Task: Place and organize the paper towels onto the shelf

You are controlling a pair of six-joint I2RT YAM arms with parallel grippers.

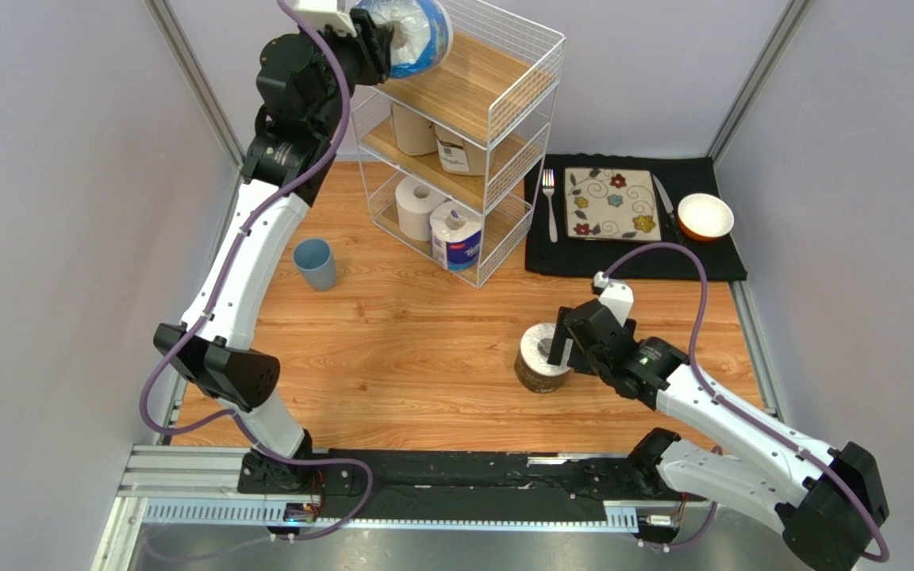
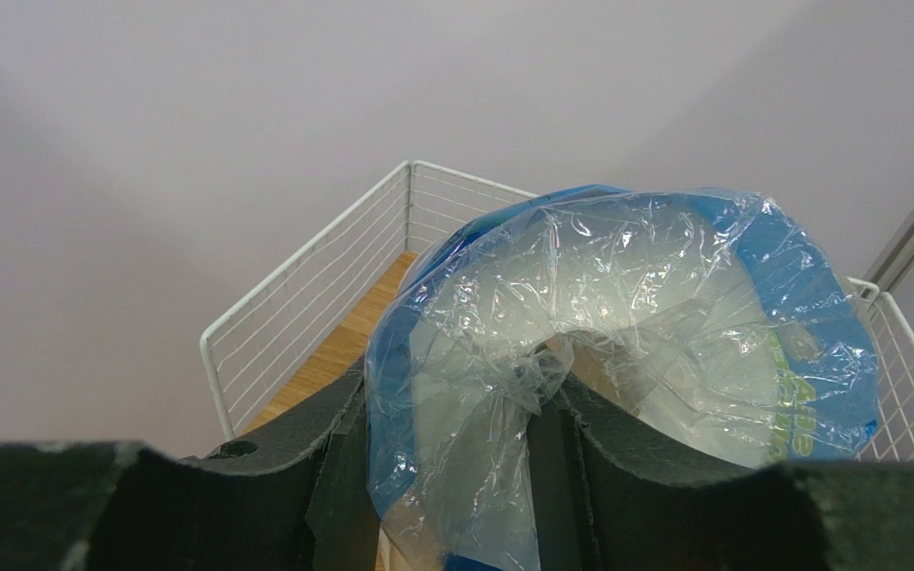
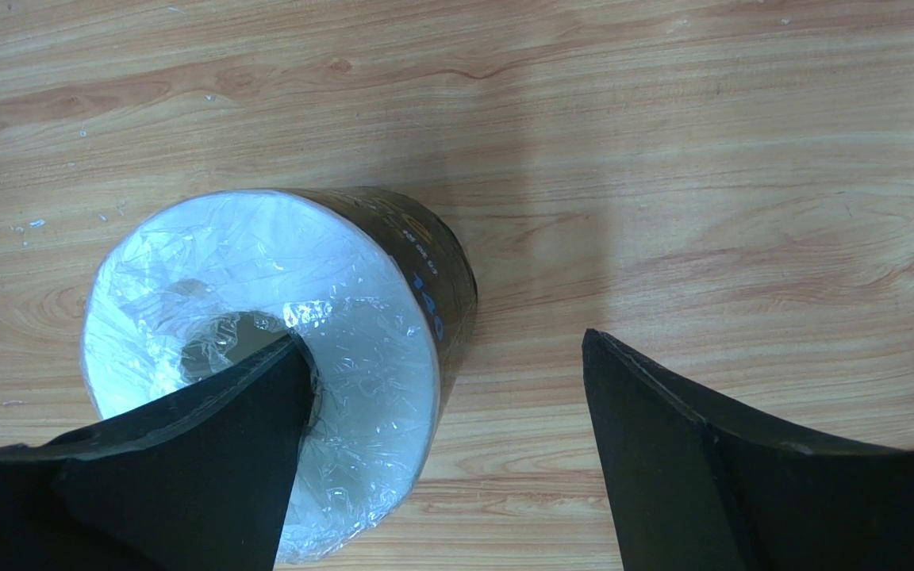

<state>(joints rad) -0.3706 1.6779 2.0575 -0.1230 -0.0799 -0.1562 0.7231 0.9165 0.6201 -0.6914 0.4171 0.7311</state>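
My left claw [image 2: 545,416] is clenched on the blue roll [image 2: 664,321]. It pinches the crinkled wrap between both fingers [image 2: 325,452] and holds the roll low over the shelf's [image 1: 521,71] top tier, at its 10 o'clock corner. Lower down, tan rolls [image 1: 414,125] stand on the middle tier, and a white roll [image 1: 417,205] and a labelled roll [image 1: 457,236] stand on the bottom one. My right claw [image 3: 444,345] gapes wide astride the dark roll [image 3: 343,297], which stands on the table [image 1: 402,345] at the shelf's 5 o'clock. One finger is over its core and the other stands clear at its 3 o'clock, so the claw grips nothing.
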